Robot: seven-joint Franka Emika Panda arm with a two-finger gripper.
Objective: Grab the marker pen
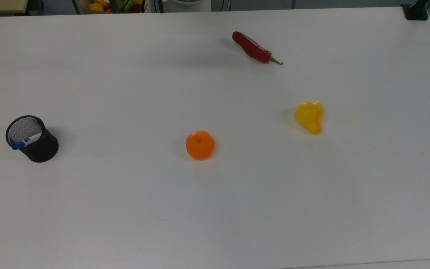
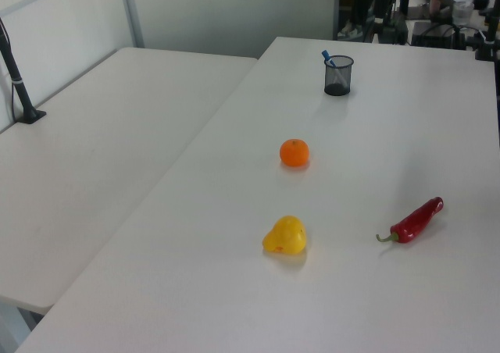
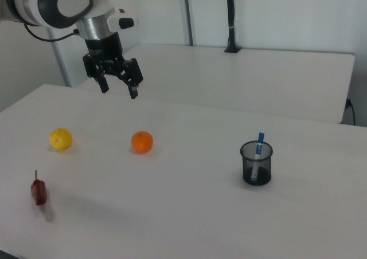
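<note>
- Because it stands in a black mesh cup [image 3: 256, 164], the marker pen [image 3: 259, 145] leans on the rim, blue cap up for gripping.
- High above the table [image 3: 189, 213], well apart, the gripper [image 3: 118, 87] hangs with fingers spread.

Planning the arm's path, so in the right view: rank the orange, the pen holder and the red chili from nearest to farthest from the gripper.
Seen from the gripper:
1. Orange, below it, slightly toward the right view's right.
2. Red chili, low at the right view's left edge.
3. Pen holder, far off at the right view's right, with the marker pen inside.
</note>
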